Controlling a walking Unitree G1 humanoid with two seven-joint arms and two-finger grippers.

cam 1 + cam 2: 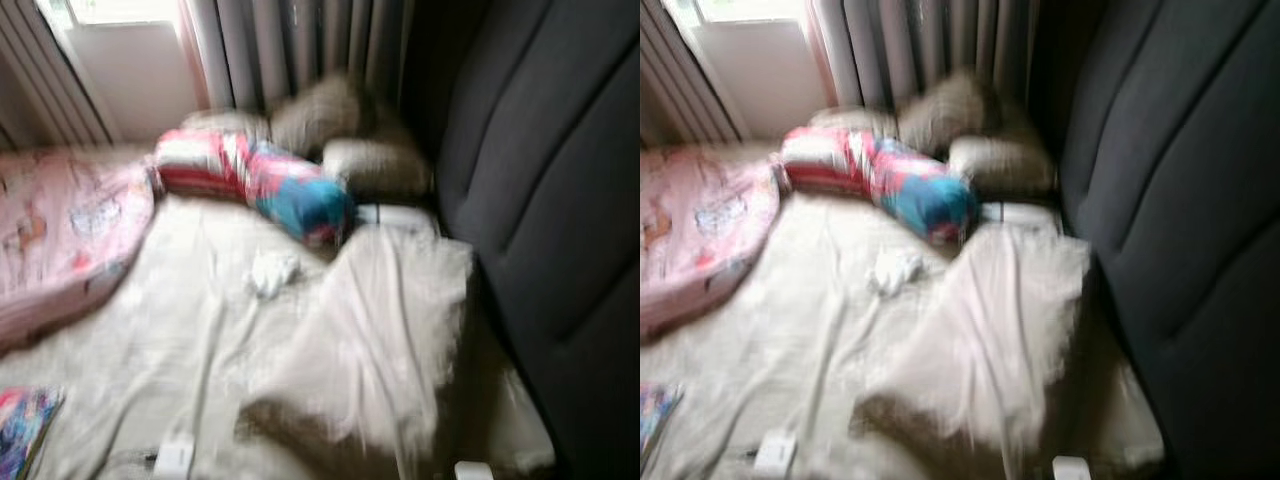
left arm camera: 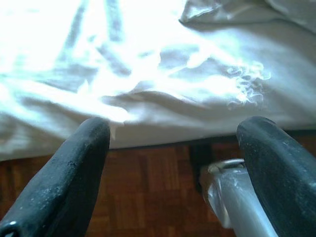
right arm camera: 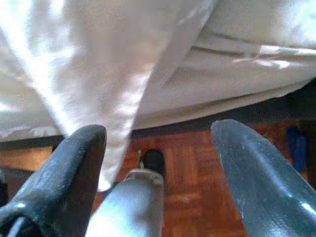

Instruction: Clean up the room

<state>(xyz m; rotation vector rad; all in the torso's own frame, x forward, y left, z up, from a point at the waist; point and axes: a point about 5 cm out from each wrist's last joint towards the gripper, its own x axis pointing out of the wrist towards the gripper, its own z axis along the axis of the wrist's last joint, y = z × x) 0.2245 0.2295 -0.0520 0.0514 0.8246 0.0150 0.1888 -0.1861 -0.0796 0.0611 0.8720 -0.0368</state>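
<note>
Red-and-blue bolster (image 1: 255, 185) slantwise across the bed (image 1: 180, 330), blue end toward the headboard (image 1: 560, 200); both grippers' jaws apart.

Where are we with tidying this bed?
Nothing looks done. The cream sheet is rumpled, a blanket lies bunched, and a white crumpled item sits mid-bed. Left gripper and right gripper hang open at the bed edge, empty. Everything remains.

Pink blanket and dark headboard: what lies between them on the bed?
In the left eye view: rumpled white sheet, a small white crumpled item and a folded-over cream cover.
</note>
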